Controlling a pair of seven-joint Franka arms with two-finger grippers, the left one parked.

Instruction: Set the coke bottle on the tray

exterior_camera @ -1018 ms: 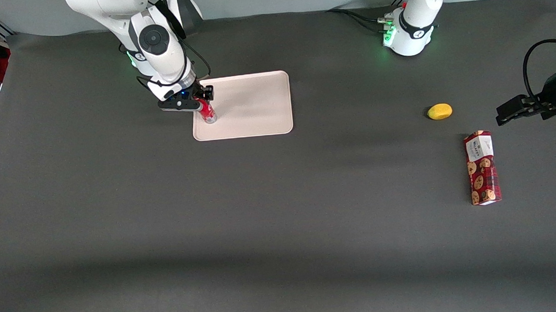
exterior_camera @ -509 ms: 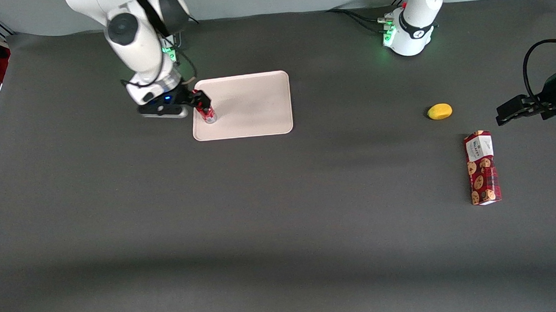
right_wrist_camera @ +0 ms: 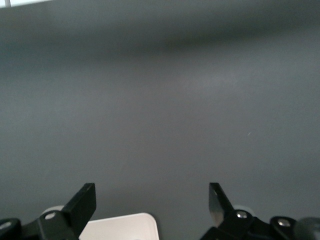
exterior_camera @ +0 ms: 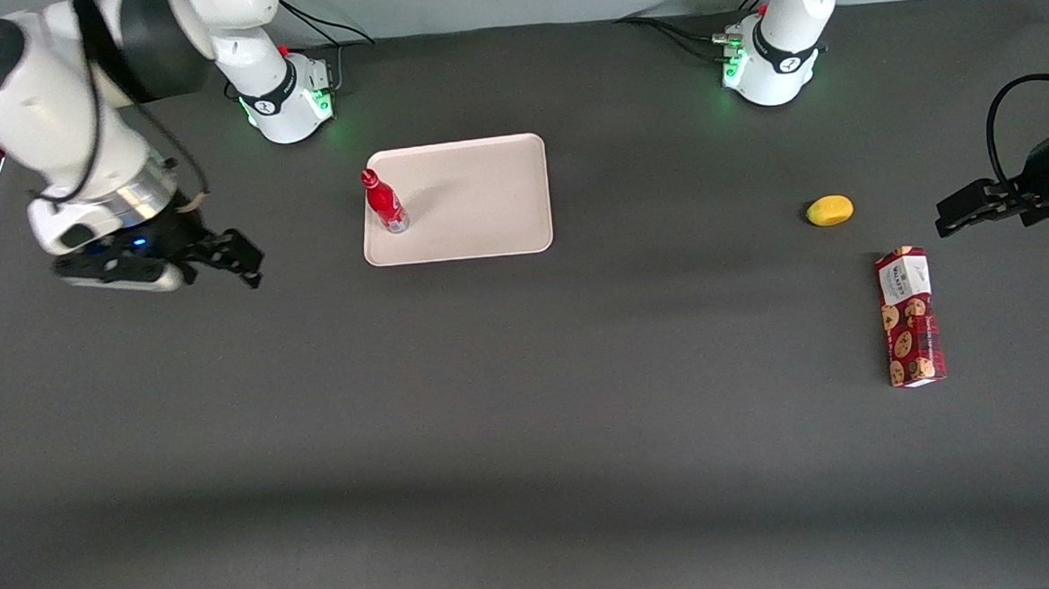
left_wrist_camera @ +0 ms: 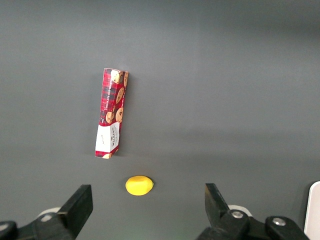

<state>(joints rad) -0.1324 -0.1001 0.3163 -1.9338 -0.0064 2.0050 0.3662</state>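
Observation:
The coke bottle (exterior_camera: 385, 201) stands upright on the tray (exterior_camera: 483, 198), near the tray's edge toward the working arm's end of the table. It is a slim red bottle with a red cap and a silvery base. My gripper (exterior_camera: 240, 255) hangs above the bare mat, well away from the tray toward the working arm's end, open and holding nothing. In the right wrist view the gripper (right_wrist_camera: 152, 197) shows its two black fingers wide apart, with a rounded corner of the tray (right_wrist_camera: 125, 225) between them.
A yellow lemon-like object (exterior_camera: 830, 210) and a long red cookie box (exterior_camera: 910, 316) lie toward the parked arm's end of the table; both also show in the left wrist view, the cookie box (left_wrist_camera: 111, 112) and the yellow object (left_wrist_camera: 139, 185).
The gripper let go of the bottle, which stays upright on the tray. The arm has then drawn back, away from the tray toward its own end of the table.

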